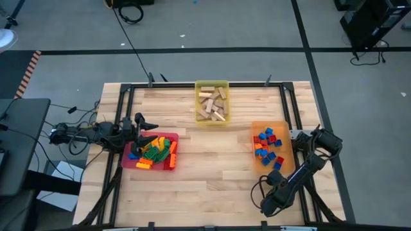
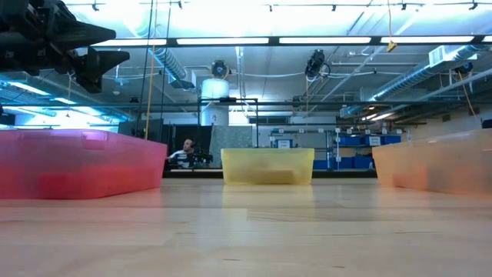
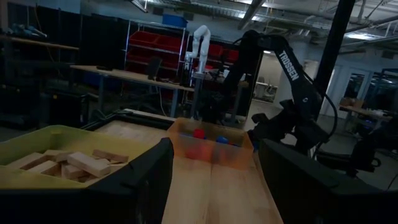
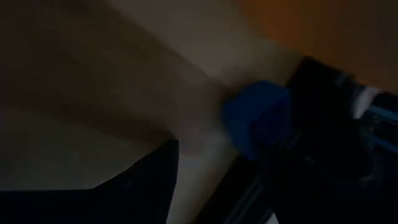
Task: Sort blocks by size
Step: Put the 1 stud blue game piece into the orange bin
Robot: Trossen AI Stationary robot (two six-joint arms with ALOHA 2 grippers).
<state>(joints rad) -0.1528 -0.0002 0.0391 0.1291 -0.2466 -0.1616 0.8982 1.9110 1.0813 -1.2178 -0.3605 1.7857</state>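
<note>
blocks are already binned: short bricks (image 1: 267, 146) in the orange tray (image 1: 286, 128). a blue brick (image 4: 255, 115) lies just beside the right gripper (image 4: 242, 168), between its parted jaws; whether it is gripped cannot be told. left gripper (image 3: 214, 180) hangs open, well apart.

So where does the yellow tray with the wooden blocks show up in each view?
High view: yellow tray at the table's far edge, centre, holding tan wooden blocks.
Low view: centre, between the red tray and orange tray.
Left wrist view: lower left.
Right wrist view: not in it.
Shared landmark: the orange tray.
</note>
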